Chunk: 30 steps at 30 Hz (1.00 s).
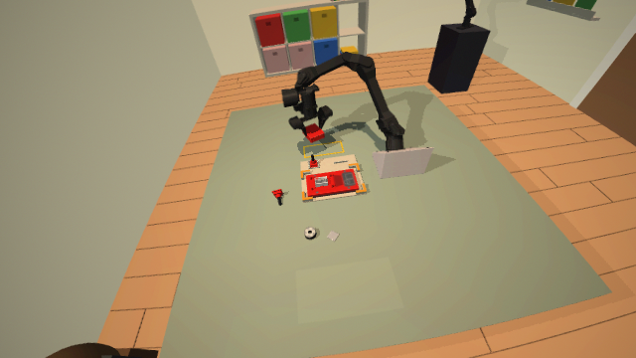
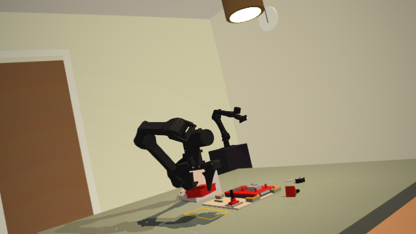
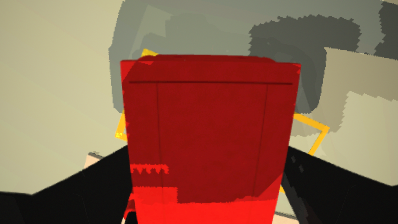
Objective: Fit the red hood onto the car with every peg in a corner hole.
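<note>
Shelf unit point(image 1: 252, 37) with coloured bins behind; white ring point(image 1: 310, 233), probably wheel, beside pale square chip point(image 1: 333, 236).
</note>
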Motion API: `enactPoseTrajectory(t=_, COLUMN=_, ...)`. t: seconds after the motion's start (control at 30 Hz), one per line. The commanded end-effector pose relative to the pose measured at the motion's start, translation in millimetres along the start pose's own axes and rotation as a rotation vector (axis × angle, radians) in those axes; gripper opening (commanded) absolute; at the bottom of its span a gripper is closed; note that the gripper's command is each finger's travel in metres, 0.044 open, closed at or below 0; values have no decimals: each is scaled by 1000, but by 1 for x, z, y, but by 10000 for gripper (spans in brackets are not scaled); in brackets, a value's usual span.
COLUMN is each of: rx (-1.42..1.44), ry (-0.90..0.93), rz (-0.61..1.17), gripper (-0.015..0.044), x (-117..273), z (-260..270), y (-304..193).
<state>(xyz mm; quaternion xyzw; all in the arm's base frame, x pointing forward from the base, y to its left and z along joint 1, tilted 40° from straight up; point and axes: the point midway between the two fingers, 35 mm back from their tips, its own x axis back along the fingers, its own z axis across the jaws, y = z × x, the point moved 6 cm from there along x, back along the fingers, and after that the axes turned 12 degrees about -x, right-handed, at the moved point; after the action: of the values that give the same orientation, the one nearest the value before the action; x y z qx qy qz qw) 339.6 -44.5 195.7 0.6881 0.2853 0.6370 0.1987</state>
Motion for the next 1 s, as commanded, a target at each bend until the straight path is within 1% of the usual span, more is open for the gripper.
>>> enactPoseTrajectory(t=0.0, rx=-7, ry=4, rz=3, gripper=0, x=11, z=1, y=0)
enactPoseTrajectory(t=0.2, rx=-7, ry=4, rz=4, gripper=0, x=18, z=1, y=0)
enactPoseTrajectory(t=0.27, rx=17, ry=1, rz=2, gripper=0, x=13, z=2, y=-3)
enactPoseTrajectory(t=0.97, rx=560, ry=19, rz=28, gripper=0, x=20, z=36, y=-112)
